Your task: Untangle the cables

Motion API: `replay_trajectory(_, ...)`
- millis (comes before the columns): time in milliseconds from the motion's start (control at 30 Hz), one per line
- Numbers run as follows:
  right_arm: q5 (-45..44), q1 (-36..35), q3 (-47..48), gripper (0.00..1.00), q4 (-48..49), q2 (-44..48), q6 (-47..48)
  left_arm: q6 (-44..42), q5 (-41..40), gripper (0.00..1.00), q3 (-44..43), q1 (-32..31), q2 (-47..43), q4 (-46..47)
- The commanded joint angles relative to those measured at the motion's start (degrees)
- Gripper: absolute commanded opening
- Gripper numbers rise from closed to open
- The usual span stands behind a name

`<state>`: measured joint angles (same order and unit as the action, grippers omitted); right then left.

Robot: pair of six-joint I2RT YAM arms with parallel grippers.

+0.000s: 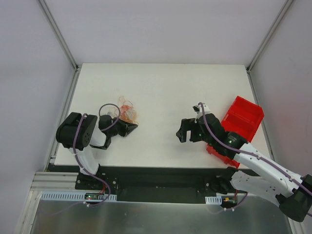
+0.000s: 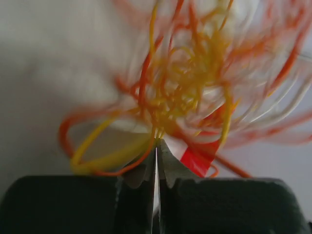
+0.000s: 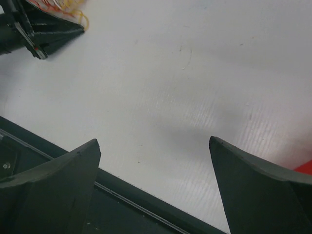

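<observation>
The cables (image 1: 127,111) are a curly tangle of thin red-orange, yellow-orange and whitish wires at the left of the white table. My left gripper (image 1: 133,126) sits at the tangle's near edge. In the left wrist view the gripper (image 2: 157,142) is shut, its tips pinching yellow and orange strands of the cables (image 2: 195,78), which fan out blurred in front. A red tag (image 2: 199,159) lies beside the right finger. My right gripper (image 1: 181,134) is open and empty over the table's middle right, far from the tangle; its fingers (image 3: 53,180) frame bare table.
A red bin (image 1: 241,117) stands tilted at the right edge behind my right arm. The table's near edge (image 3: 146,207) runs just below my right gripper. The left gripper and a bit of the cables (image 3: 68,7) show at the top left of the right wrist view.
</observation>
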<state>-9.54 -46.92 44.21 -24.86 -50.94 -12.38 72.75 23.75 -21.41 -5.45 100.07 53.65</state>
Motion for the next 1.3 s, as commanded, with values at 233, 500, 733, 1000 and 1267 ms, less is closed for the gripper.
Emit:
replay_trajectory(233,0.2,0.5,-9.8,0.96,9.7,3.3,-4.3,9.4,4.2,0.0,13.0,-25.6,8.1,36.5)
replay_trajectory(500,6.2,0.4,-8.9,0.96,14.8,-3.6,-2.0,-7.1,-9.0,0.2,13.9,-37.1,-12.4,7.6)
replay_trajectory(733,8.9,-0.6,-4.6,0.99,18.5,-13.1,-0.9,-22.5,-26.7,0.64,1.9,-40.6,-37.2,-36.4)
replay_trajectory(1000,14.6,-1.4,1.1,0.67,24.6,-23.9,2.1,-26.8,-26.9,0.68,0.5,-40.6,-44.4,-45.6)
replay_trajectory(1267,21.5,-1.4,6.2,0.57,29.5,-34.0,8.9,-33.3,-21.2,0.53,-8.6,-33.8,-41.5,-53.4)
